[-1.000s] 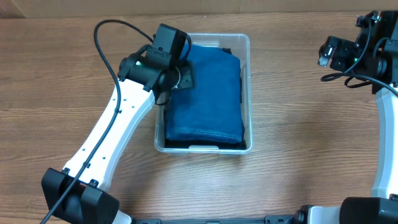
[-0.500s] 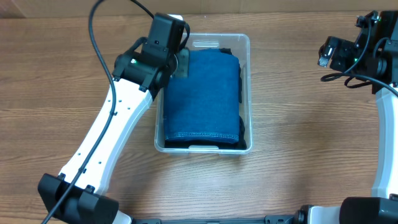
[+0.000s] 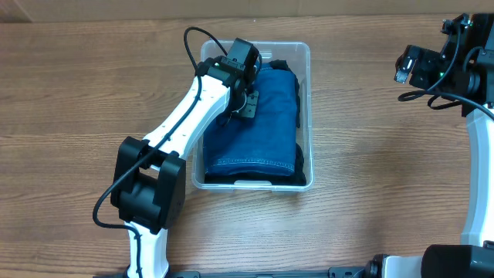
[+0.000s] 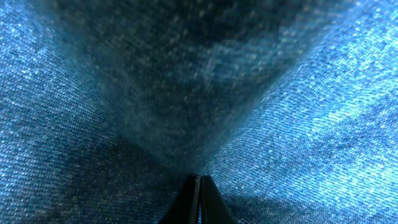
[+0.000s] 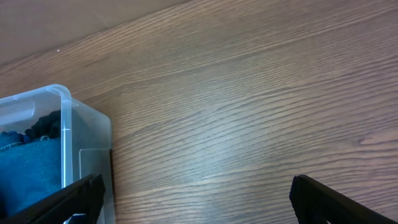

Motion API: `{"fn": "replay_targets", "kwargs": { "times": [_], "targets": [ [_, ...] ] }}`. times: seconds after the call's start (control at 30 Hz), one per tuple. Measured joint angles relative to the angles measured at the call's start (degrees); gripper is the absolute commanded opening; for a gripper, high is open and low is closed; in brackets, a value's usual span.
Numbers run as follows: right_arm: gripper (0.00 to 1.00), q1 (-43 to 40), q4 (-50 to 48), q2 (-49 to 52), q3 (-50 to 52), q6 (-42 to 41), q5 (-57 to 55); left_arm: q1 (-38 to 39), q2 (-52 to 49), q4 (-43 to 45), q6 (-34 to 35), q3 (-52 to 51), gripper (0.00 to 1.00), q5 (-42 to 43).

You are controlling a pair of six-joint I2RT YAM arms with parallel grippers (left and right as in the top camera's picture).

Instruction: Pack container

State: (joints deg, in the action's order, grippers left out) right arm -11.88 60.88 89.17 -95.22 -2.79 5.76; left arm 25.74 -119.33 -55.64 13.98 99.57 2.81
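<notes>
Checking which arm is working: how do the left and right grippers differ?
The left gripper is shut, tips down on the blue denim inside the container; the right gripper is open, jaws wide apart. The left is over the container; the right hangs above the table beside it. Neither holds anything.

Left arm (image 3: 181, 131) — a white link between bulky black joint housings, with a black cable (image 3: 187, 37) looping off. Right arm (image 3: 480, 177) matches; right hand (image 5: 199, 202) has black fingers (image 5: 74, 196).
</notes>
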Motion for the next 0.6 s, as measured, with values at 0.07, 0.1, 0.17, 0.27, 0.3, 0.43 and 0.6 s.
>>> {"fn": "replay_targets", "kwargs": {
  "times": [0.07, 0.1, 0.17, 0.27, 0.3, 0.43, 0.6],
  "targets": [
    [1.00, 0.00, 0.00, 0.00, 0.00, 0.00, 0.02, 0.00, 0.02, -2.01, 0.00, 1.46, 0.08, -0.02],
    [1.00, 0.00, -0.02, 0.00, 0.00, 0.09, 0.02, 0.02, 0.07, -3.56, 0.00, 2.84, 0.14, -0.04],
    [1.00, 0.02, 0.00, 0.00, 0.00, 1.09, 0.11, 0.04, 0.98, -5.77, 0.02, 5.97, 0.58, -1.18],
    [1.00, 0.74, -0.17, 0.00, 0.00, 4.46, 1.36, -0.11, 6.16, -6.69, 0.26, 10.56, 1.00, -6.73],
    [1.00, 1.68, -0.52, 0.00, 0.00, 6.03, 1.77, -0.63, 9.79, -6.51, 0.46, 12.22, 1.00, -9.49],
    [1.00, 6.97, -5.07, 0.07, 0.02, 9.81, 2.67, -7.02, 22.34, -7.41, 3.06, 16.04, 1.00, -15.52],
    [1.00, 9.42, -11.06, 2.80, 0.02, 11.19, 3.08, -19.69, 24.28, -11.96, 7.78, 16.74, 1.00, -16.59]
  ]
}}
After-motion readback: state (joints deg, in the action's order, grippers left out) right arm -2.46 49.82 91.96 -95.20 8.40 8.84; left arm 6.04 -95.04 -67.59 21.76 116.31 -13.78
